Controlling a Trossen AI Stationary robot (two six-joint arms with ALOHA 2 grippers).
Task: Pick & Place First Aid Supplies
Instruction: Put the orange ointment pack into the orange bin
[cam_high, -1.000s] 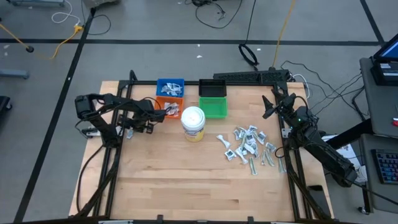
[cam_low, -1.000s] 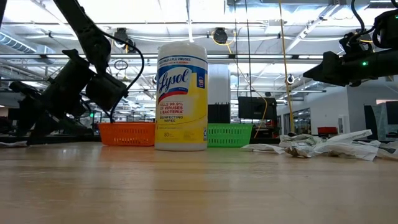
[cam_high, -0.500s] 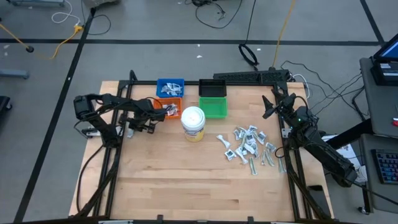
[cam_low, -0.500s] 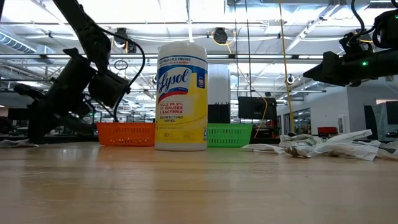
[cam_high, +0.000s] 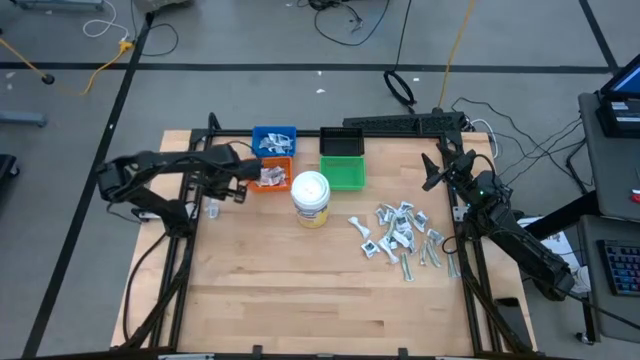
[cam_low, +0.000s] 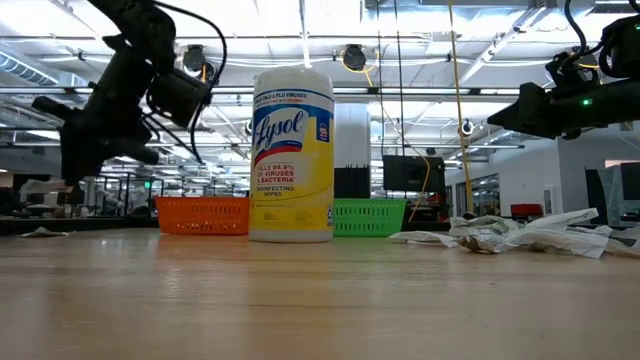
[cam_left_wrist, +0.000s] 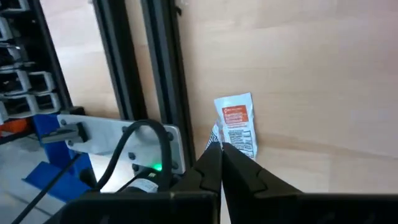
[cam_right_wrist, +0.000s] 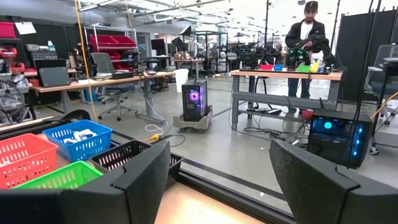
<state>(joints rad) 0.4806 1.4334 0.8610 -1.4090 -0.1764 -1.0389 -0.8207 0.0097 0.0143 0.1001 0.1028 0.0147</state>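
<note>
My left gripper (cam_left_wrist: 221, 149) is shut and raised above the table's left edge (cam_high: 218, 195), left of the orange bin (cam_high: 270, 178). A small white packet with an orange label (cam_left_wrist: 236, 121) shows below its fingertips. A second packet (cam_left_wrist: 212, 137) peeks out beside it. The other first aid supplies lie in a heap (cam_high: 400, 235) on the right of the table. My right gripper (cam_right_wrist: 217, 180) waits open and level at the far right edge (cam_high: 432, 170). My left gripper comes at the white packet from above, slanting steeply down. Its shut fingertips (cam_left_wrist: 239, 163) hide the packet's near edge (cam_left_wrist: 231, 144), and the rest shows beyond them. The gripper holds nothing, and the packet still lies on the table below it.
A white-lidded jar (cam_high: 311, 198) stands mid-table in front of the bins. Blue (cam_high: 274, 140) and orange bins hold packets; black (cam_high: 341, 143) and green (cam_high: 343, 175) bins stand to their right. Black frame rails (cam_left_wrist: 165, 93) run along the table's left edge. A flat packet (cam_low: 45, 232) lies there.
My left gripper has risen from just above the table near its left edge, most of the way in the last half second, and has tipped a little.
</note>
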